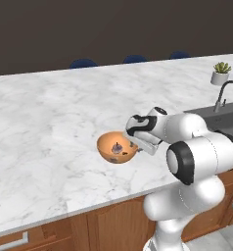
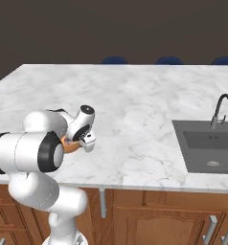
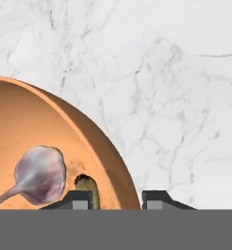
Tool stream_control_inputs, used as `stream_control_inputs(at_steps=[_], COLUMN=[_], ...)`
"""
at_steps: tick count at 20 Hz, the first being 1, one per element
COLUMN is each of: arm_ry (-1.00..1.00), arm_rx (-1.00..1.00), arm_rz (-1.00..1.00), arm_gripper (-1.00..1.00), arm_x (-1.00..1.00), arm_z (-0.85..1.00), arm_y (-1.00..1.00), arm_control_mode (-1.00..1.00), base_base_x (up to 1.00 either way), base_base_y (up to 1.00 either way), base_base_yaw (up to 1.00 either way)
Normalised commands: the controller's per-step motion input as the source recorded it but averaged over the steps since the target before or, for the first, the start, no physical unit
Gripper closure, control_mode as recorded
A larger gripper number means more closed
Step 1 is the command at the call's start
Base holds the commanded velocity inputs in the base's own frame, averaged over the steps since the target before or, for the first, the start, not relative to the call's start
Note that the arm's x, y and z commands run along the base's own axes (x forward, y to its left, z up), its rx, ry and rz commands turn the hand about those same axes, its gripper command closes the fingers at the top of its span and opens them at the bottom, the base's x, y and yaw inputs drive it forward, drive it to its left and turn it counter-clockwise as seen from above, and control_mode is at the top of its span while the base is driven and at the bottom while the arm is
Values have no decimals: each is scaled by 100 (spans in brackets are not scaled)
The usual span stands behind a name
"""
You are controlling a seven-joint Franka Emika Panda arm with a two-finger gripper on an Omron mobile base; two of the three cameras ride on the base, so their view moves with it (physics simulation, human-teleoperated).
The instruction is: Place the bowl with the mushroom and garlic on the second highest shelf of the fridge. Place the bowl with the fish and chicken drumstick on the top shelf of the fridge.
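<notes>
The bowl (image 1: 116, 147) is on the marble counter (image 1: 50, 127), upright, on the near part of the slab close to its front edge. It is light orange. The open gripper (image 1: 134, 145) straddles its rim on the arm's side: in the hand view one fingertip (image 3: 75, 199) sits inside the wall and the other outside, with the rim (image 3: 115, 161) running down between them, but the claw is not yet pinching the bowl's wall. From the right base view the bowl (image 2: 71, 145) is mostly hidden behind the wrist, with just an orange sliver visible beside the gripper (image 2: 83, 141).

Inside the bowl lies a grey-purple garlic bulb (image 3: 39, 175), stalk pointing toward the lower left of the hand view. A small dark brownish piece (image 3: 87, 185) rests just beside it, against the inner wall near the inside fingertip; I cannot tell what it is.

To the right on the counter are a sink (image 2: 212, 146) with a curved tap (image 2: 222, 109), and farther back a small potted plant (image 1: 220, 73). Blue chair backs (image 1: 83, 63) show beyond the far edge.
</notes>
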Motion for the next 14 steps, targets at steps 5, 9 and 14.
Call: stream_control_inputs(at_steps=[5,9,14], arm_ry=[-1,-15,-11], arm_rx=[0,1,0], arm_rz=[-1,-1,-1], arm_gripper=[100,100,100], arm_x=[-31,-72,-83], arm_z=[26,93,91], arm_y=[0,0,0], arm_control_mode=[-100,-100,-100], base_base_x=[0,0,0], base_base_y=[0,0,0], base_base_yaw=[0,0,0])
